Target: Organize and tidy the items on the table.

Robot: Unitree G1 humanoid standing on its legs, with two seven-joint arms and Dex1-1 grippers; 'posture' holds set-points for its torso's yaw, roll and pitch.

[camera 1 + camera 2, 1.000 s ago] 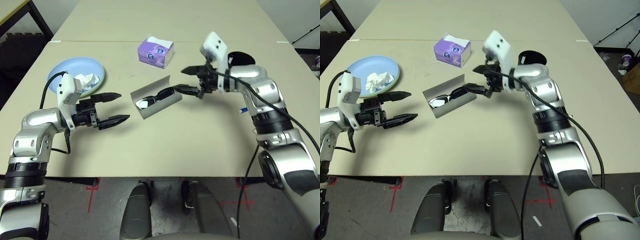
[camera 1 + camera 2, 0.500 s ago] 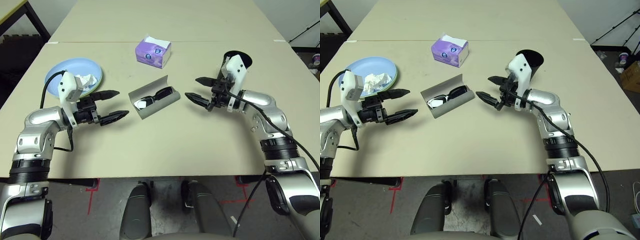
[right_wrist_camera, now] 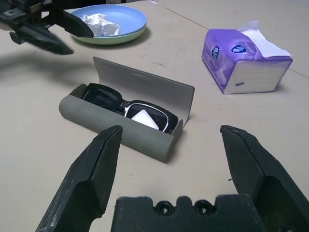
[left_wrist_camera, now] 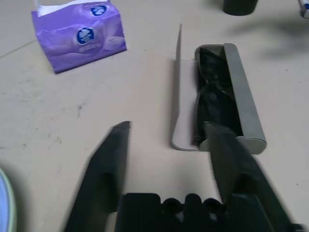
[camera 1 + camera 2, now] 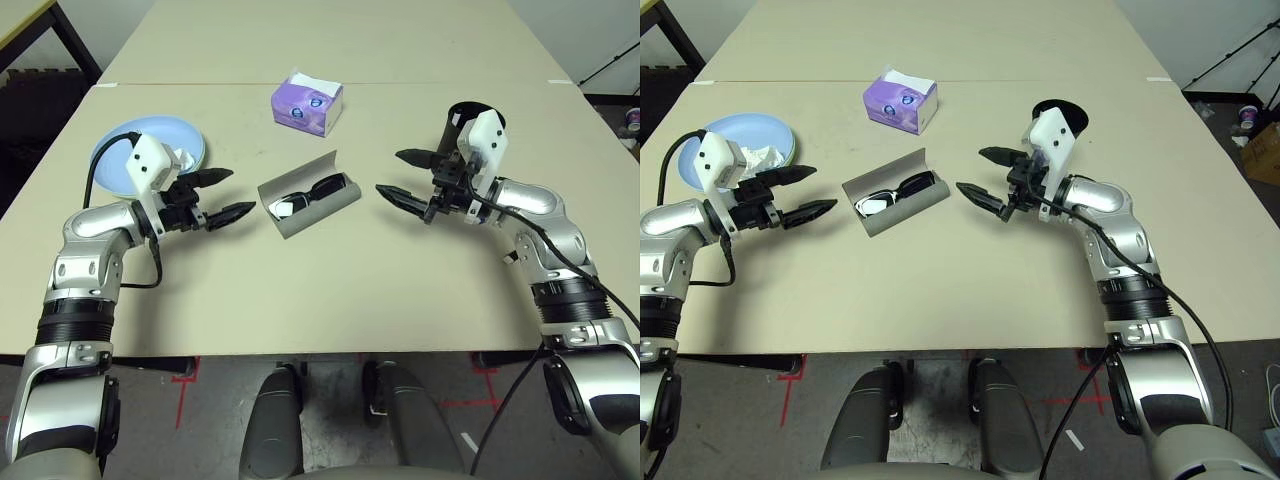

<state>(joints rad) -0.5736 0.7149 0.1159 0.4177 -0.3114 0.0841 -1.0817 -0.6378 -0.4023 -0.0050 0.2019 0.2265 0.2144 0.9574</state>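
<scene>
The grey glasses case (image 5: 310, 195) lies open in the middle of the table (image 5: 330, 280), with the black sunglasses (image 3: 130, 106) inside it. To its left, my left gripper (image 5: 238, 192) is open and empty, its fingers (image 4: 106, 164) pointing at the case. On the other side, my right gripper (image 5: 390, 172) is wide open, empty, and also pointing at the case. A pale blue plate (image 5: 120, 160) stacked on a green one holds crumpled white tissue (image 3: 99, 19) behind the left gripper. The black cup (image 5: 462, 112) stands behind the right gripper.
A purple tissue box (image 5: 307, 103) sits beyond the case, near the seam line across the table. Bare tabletop stretches in front of the case toward the near edge (image 5: 320, 352). Black cables run along both forearms.
My right gripper has drawn back from over the case to its right side. My left gripper's fingers have narrowed, and it has shifted slightly toward the plate.
</scene>
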